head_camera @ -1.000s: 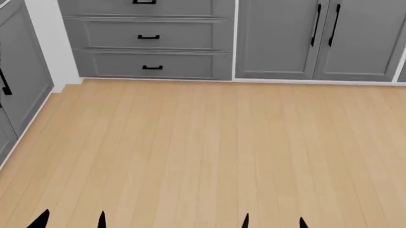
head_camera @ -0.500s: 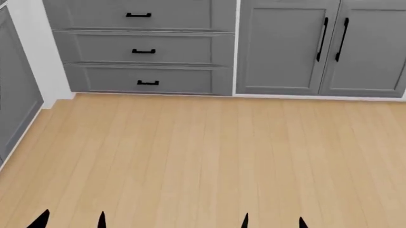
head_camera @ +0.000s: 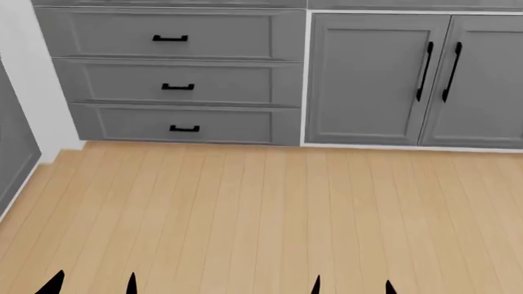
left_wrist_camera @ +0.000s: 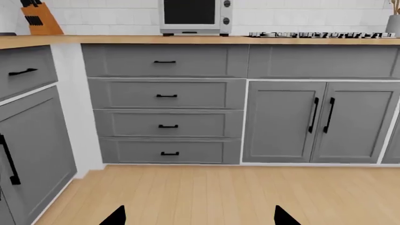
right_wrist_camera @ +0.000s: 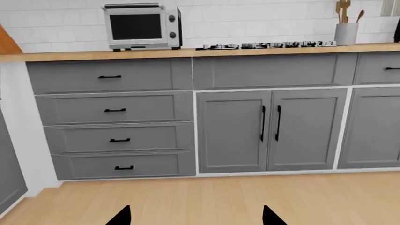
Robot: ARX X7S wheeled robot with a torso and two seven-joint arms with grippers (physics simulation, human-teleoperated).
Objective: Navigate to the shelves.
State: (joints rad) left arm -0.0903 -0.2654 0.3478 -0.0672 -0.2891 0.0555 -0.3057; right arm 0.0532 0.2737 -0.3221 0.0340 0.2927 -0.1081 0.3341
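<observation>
- Task target: no shelves appear in any view. Their position cannot be established from here; they lie outside all three frames.
- Ahead: a grey drawer stack [head_camera: 171, 86] beside double doors [head_camera: 417, 79], under a wooden counter [right_wrist_camera: 187, 53]. A microwave [right_wrist_camera: 142, 26] stands on it, with a utensil jar [right_wrist_camera: 345, 33] well to one side and a knife block [left_wrist_camera: 39, 19] at the corner.
- Left pincer [left_wrist_camera: 196, 218]: spread, nothing between the tips. Only the two dark tips show.
- Right pincer [right_wrist_camera: 195, 216]: likewise spread and empty, tips only.
- Floor [head_camera: 245, 214]: bare wood between robot and cabinets, no obstacle visible on it.
- Risk 1: the base faces the cabinets squarely. In my judgement, driving on forward would bring the pincers or base against the drawer fronts before any shelf comes into sight.
- Risk 2: a side cabinet [left_wrist_camera: 25, 154] forms an inside corner to the robot's left. A turn that way with arms extended could clip it.
- Risk 3: with the goal unseen, a wrong turn direction would waste travel.
- Hidden: the arms, torso and base are out of frame, so clearance at the wheels cannot be judged.
- Hidden: the head view cuts off most of the top drawer, and the side cabinet shows only as a sliver at its edge.
- Unclear: a dark strip on the counter, possibly a hob; too small to confirm.
</observation>
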